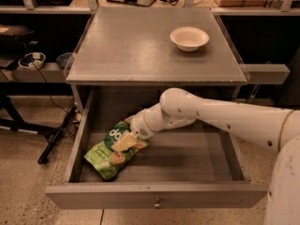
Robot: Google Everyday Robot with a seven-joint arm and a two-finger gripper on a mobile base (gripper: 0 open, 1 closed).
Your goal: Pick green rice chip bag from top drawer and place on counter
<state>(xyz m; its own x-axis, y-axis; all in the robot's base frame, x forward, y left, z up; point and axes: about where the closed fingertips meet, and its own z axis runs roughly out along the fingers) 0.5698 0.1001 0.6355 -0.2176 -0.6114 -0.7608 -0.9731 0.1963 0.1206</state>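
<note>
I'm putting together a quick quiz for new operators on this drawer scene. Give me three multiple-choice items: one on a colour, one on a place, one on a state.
1. What colour is the bowl on the counter?
A. white
B. red
C. black

2. Where does the green rice chip bag lie?
A. on the counter
B. in the left part of the top drawer
C. on the floor

3. How is the top drawer?
A. shut
B. pulled open
C. taken out of the cabinet

Key:
1 A, the bowl is plainly white.
2 B, the bag lies near the drawer's left wall, with the gripper down on it.
3 B, the drawer's inside shows in front of the counter.
</note>
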